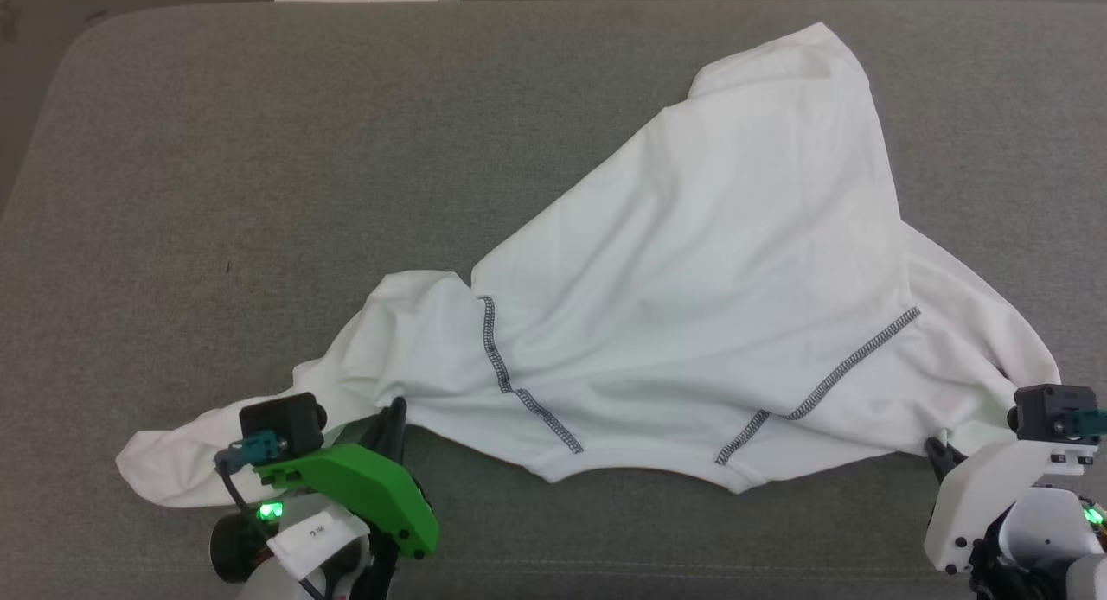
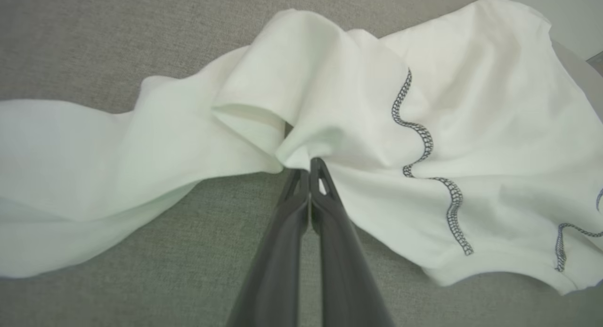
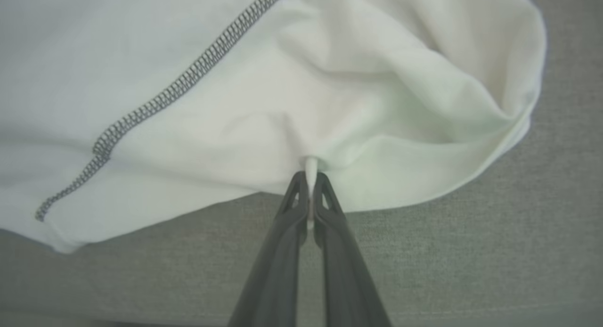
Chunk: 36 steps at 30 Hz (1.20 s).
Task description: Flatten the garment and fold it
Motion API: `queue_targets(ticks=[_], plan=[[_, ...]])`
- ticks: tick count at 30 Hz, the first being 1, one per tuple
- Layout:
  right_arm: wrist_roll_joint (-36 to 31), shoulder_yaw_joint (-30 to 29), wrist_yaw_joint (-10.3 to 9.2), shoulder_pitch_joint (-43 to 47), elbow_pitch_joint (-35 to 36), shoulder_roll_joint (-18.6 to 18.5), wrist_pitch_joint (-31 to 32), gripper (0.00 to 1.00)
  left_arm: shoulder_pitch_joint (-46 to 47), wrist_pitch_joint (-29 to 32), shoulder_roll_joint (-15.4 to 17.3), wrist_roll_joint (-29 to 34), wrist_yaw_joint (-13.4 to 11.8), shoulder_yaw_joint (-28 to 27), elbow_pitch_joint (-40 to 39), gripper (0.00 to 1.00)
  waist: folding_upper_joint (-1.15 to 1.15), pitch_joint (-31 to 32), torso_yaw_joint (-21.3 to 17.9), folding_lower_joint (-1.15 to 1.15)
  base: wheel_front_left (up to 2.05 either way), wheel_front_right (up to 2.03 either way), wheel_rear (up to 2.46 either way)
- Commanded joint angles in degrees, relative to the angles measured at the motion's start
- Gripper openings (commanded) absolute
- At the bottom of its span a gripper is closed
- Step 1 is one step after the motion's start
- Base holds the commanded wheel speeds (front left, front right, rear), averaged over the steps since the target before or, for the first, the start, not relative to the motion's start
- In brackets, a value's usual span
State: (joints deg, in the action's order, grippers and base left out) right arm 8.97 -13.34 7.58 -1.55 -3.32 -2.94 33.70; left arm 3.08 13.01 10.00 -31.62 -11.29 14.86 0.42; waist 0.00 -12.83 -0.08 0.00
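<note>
Currently, the garment (image 1: 692, 306) lies on the grey fabric surface (image 1: 259, 150), covering the centre and right of the head view. It is spread but not flat, with soft creases across the body.

1. Garment layout, head view: one corner reaches toward 1 o'clock. The left sleeve (image 1: 199, 462) trails out to 8 o'clock. Bunched cloth sits at 4 o'clock. The near hem curves across 6 o'clock. Two dark zigzag seams (image 1: 497, 349) run down toward that hem, one at 7 o'clock of the body and one at 5 o'clock.

2. Left gripper (image 1: 396, 407): located at 7 o'clock, at the near edge where the sleeve meets the body. In the left wrist view, the left gripper (image 2: 308, 169) has its fingers pressed together, with a gathered fold of cloth pinched at the tips.

3. Right gripper (image 1: 934, 449): located at 4 o'clock, at the near edge of the bunched cloth. In the right wrist view, the right gripper (image 3: 310, 181) has its fingers closed on a thin ridge of white fabric, which shows between the tips.

4. Both pinch points are on the garment's near edge, well apart.
</note>
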Motion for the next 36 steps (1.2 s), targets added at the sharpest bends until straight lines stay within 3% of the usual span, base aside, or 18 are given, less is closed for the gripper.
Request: queue_targets(ticks=[1,5,9,14,19,24,30,36], plan=[[1.07,0.02,-0.09,0.79,2.44,0.06,-0.13,0.00,1.58,-1.42,-0.31,-1.01,0.68,-0.74,-1.17,0.00,0.00,1.18,-0.27,0.00,0.00,0.00,0.00],[1.23,0.26,-0.09,1.41,12.65,0.06,2.04,0.00,2.85,-3.66,-0.88,-4.28,3.18,-2.67,-6.18,0.00,0.00,2.66,-0.78,0.00,0.00,0.00,0.00],[-2.12,1.37,-0.09,-1.76,22.73,-0.41,6.02,0.00,7.01,-2.22,0.63,-7.01,6.16,-3.85,-11.89,0.00,0.00,3.33,-1.26,0.00,0.00,0.00,0.00],[-2.59,4.59,-0.09,-12.02,27.08,-6.66,11.79,0.00,16.80,3.79,3.21,-11.27,8.51,-5.41,-16.32,0.00,0.00,2.38,-2.01,0.00,0.00,0.00,0.00],[-0.69,7.84,-0.09,-27.89,22.49,-13.32,14.73,0.00,30.43,9.43,4.72,-14.63,7.60,-8.12,-15.38,0.00,0.00,-1.45,-2.74,0.00,0.00,0.00,0.00],[-0.35,10.83,-0.09,-45.16,13.23,-16.62,14.86,0.00,45.04,11.64,5.79,-14.47,5.72,-10.12,-9.71,0.00,0.00,-7.38,-3.40,0.00,0.00,0.00,0.00],[-4.24,14.33,-0.09,-64.59,1.80,-17.05,11.05,0.00,62.14,10.03,7.99,-10.07,4.25,-11.11,0.26,0.00,0.00,-15.65,-4.47,0.00,0.00,0.00,0.00],[-10.46,14.30,-0.09,-80.72,-7.25,-14.69,0.55,0.00,76.41,2.88,8.10,-6.68,2.55,-13.38,8.48,0.00,0.00,-21.83,-5.13,0.00,0.00,0.00,0.00]])
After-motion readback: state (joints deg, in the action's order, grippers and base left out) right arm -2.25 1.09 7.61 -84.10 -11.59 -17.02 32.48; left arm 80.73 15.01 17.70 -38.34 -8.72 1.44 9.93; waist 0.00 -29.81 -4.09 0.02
